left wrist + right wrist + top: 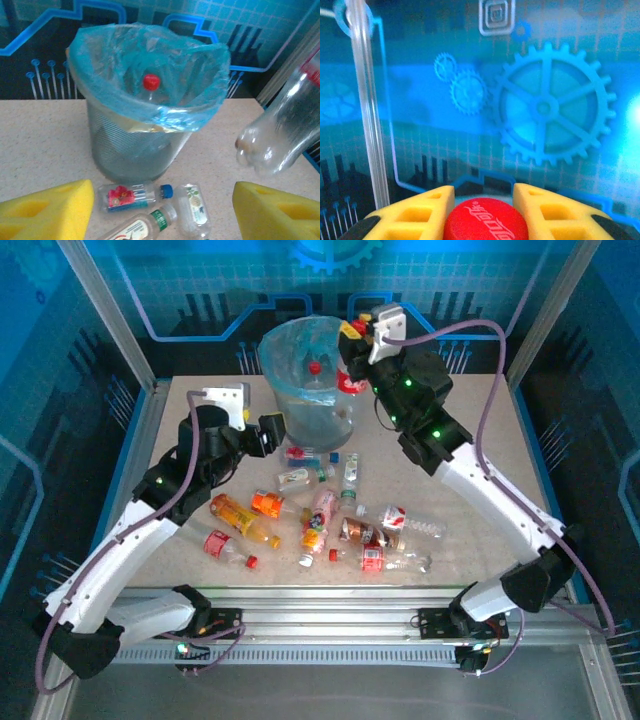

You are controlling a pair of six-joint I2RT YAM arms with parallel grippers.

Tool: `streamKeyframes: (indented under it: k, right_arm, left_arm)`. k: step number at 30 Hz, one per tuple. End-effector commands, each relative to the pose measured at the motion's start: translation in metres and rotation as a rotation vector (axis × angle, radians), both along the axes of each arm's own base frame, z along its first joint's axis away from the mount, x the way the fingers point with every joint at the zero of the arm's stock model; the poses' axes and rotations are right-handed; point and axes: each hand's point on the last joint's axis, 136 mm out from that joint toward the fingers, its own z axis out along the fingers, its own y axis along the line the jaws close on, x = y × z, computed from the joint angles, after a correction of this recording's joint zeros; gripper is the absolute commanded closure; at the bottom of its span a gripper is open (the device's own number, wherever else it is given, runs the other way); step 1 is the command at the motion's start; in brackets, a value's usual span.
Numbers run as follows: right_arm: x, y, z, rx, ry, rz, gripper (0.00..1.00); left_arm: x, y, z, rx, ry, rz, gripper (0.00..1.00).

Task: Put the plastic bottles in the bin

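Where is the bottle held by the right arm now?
In the top view the bottle hangs cap-up in the right fingers beside the bin's right rim; the left wrist view shows its clear base right of the bin.

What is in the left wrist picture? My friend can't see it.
A grey bin lined with a blue bag stands on the table, a red-capped bottle inside it. A clear bottle hangs in the air to its right, three small bottles lie in front, and the left gripper's yellow fingers frame the bottom corners, apart.
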Motion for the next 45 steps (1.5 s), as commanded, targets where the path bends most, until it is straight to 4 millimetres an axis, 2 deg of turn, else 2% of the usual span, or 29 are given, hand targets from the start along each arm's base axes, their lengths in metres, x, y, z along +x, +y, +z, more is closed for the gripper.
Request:
streamKeyframes:
  k: [1,5,9,15,19,22,28,32,33,35,36,40,45]
  right_arm:
    - [-0.010,0.018,0.052,0.067,-0.189,0.068,1.00]
    - [0.014,0.037,0.067,0.073,-0.242,0.061,1.00]
    - [0.046,0.066,0.059,0.044,-0.254,0.069,1.00]
    - [0.110,0.106,0.015,-0.014,-0.185,0.053,1.00]
    - [0.148,0.133,-0.041,-0.088,-0.077,0.068,1.00]
    - [0.164,0.140,-0.074,-0.117,-0.024,0.060,1.00]
    - [0.186,0.141,-0.123,-0.128,0.065,0.083,0.95]
    - [0.196,0.135,-0.138,-0.091,0.118,0.110,0.87]
    - [0.198,0.134,-0.140,-0.086,0.124,0.110,0.82]
    - [0.199,0.132,-0.140,-0.078,0.131,0.108,0.61]
    - [0.199,0.132,-0.140,-0.080,0.131,0.108,0.57]
    - [0.196,0.131,-0.133,-0.079,0.124,0.110,0.45]
    - [0.185,0.134,-0.120,-0.088,0.110,0.136,0.43]
  left_arm:
    - [0.002,0.005,0.003,-0.035,0.026,0.008,0.26]
    - [0.007,0.005,0.004,-0.049,0.030,-0.002,0.26]
    - [0.015,0.010,0.004,-0.055,0.040,0.002,0.25]
    - [0.028,0.019,0.004,-0.064,0.054,0.009,0.25]
    - [0.035,0.027,-0.002,-0.069,0.070,0.017,0.25]
    - [0.039,0.032,-0.008,-0.083,0.083,0.023,0.25]
    - [0.042,0.035,-0.021,-0.095,0.107,0.023,0.25]
    - [0.045,0.035,-0.026,-0.102,0.119,0.024,0.25]
    - [0.045,0.035,-0.026,-0.103,0.119,0.023,0.25]
    - [0.046,0.035,-0.025,-0.106,0.118,0.024,0.25]
    - [0.046,0.035,-0.025,-0.106,0.117,0.022,0.25]
    - [0.045,0.036,-0.024,-0.105,0.115,0.027,0.25]
    - [0.043,0.038,-0.024,-0.104,0.115,0.033,0.25]
